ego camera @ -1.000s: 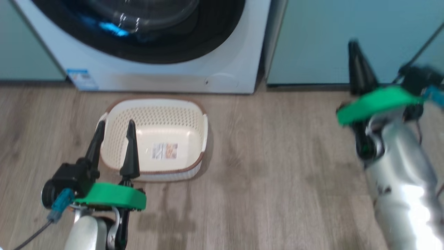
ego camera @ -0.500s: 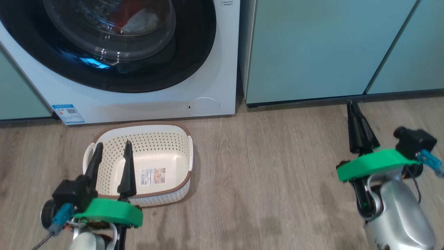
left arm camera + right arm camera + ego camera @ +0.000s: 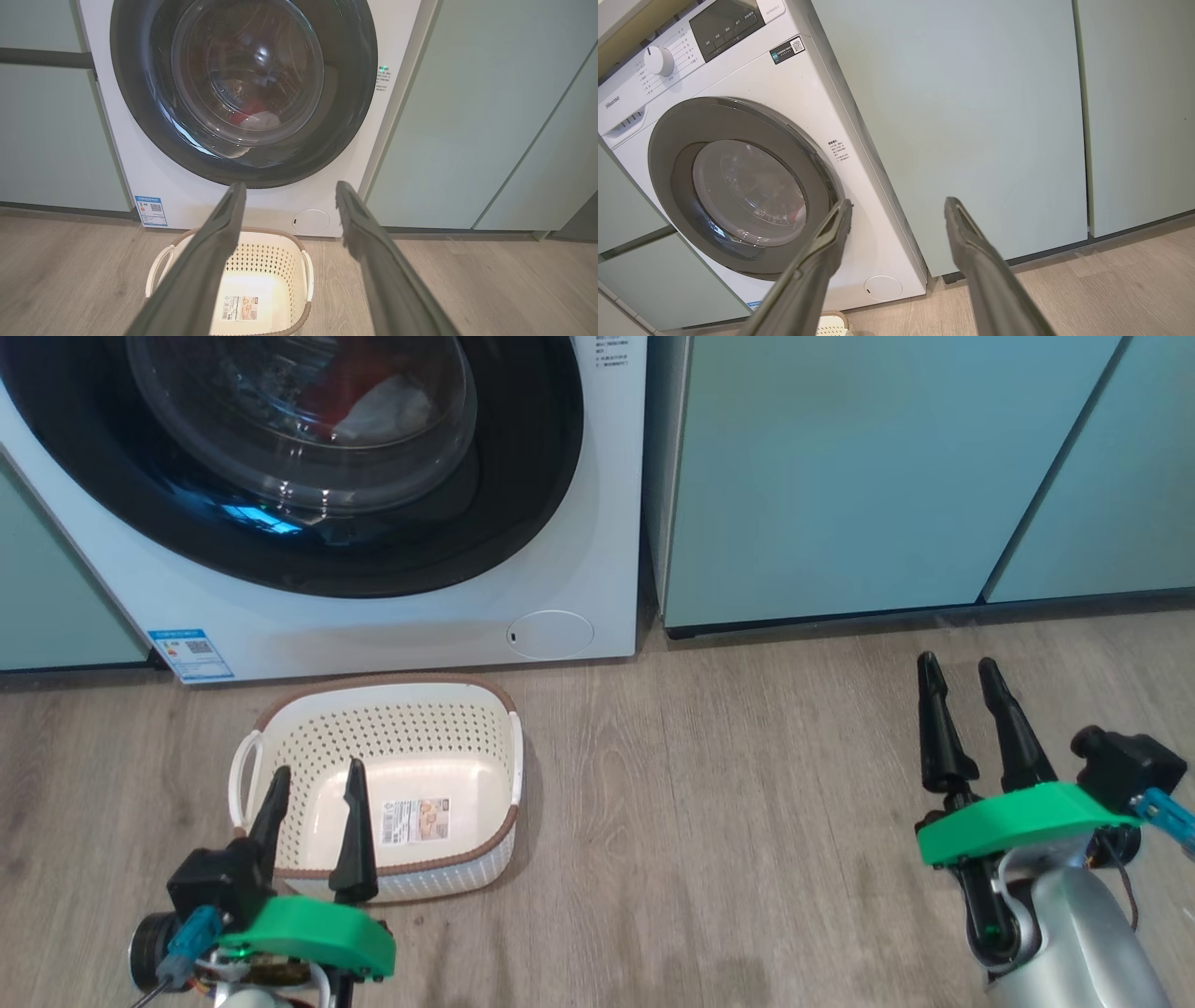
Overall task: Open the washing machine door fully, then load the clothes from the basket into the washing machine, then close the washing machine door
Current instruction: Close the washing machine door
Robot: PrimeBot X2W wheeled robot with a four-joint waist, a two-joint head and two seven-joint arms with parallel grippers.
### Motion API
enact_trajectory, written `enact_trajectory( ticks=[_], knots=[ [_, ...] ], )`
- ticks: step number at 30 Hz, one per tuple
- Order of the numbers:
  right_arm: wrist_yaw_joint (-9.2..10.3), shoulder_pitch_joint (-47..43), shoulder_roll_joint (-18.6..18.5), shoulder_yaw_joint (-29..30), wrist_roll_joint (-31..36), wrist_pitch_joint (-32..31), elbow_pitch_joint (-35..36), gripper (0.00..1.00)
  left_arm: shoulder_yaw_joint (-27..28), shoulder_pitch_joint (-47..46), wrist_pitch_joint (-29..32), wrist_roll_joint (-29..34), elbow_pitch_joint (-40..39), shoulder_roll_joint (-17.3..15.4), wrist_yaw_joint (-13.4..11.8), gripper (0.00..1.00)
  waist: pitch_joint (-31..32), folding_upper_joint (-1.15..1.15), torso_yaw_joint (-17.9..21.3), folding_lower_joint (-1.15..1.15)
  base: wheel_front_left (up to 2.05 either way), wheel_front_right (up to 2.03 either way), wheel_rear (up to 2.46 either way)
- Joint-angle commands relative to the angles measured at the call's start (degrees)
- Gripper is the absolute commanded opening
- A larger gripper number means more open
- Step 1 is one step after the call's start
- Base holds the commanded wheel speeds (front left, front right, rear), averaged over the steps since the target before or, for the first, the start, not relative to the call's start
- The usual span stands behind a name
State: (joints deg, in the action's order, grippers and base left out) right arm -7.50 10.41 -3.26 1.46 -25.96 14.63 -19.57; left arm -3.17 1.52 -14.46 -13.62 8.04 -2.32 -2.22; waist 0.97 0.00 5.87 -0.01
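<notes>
**Right claw (image 3: 956, 663) springs apart: job looks done**

At the lower left of the head view the left claw (image 3: 317, 770) stands with fingers apart over the near rim of the basket (image 3: 392, 680), holding nothing; inside the basket lies a label sticker (image 3: 417, 821) and no garment; at upper left the washing machine door (image 3: 523, 476) sits closed on the washing machine (image 3: 597, 523), the clothes (image 3: 359, 392) red and white behind its window; at lower right the right claw, pinched together half a second ago, is now spread and empty; by my judgement nothing remains to do.
</notes>
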Motion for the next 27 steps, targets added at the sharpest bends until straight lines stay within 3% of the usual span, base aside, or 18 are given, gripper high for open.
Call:
enact_trajectory(
  ticks=[1,27],
  knots=[
    [0.01,0.9,0.4,-1.3,-0.1,0.4,2.2,1.00,1.7,-1.2,-0.5,0.2,-1.8,-0.6,-0.3,1.00,0.1,0.00,-0.1,0.01,0.00,0.00,0.00],
    [0.01,0.4,0.4,-3.7,1.5,0.4,1.2,1.00,1.3,0.1,-0.5,2.0,-3.1,-0.6,-0.7,1.00,1.2,0.00,0.3,0.01,0.00,0.00,0.00]
  ],
)
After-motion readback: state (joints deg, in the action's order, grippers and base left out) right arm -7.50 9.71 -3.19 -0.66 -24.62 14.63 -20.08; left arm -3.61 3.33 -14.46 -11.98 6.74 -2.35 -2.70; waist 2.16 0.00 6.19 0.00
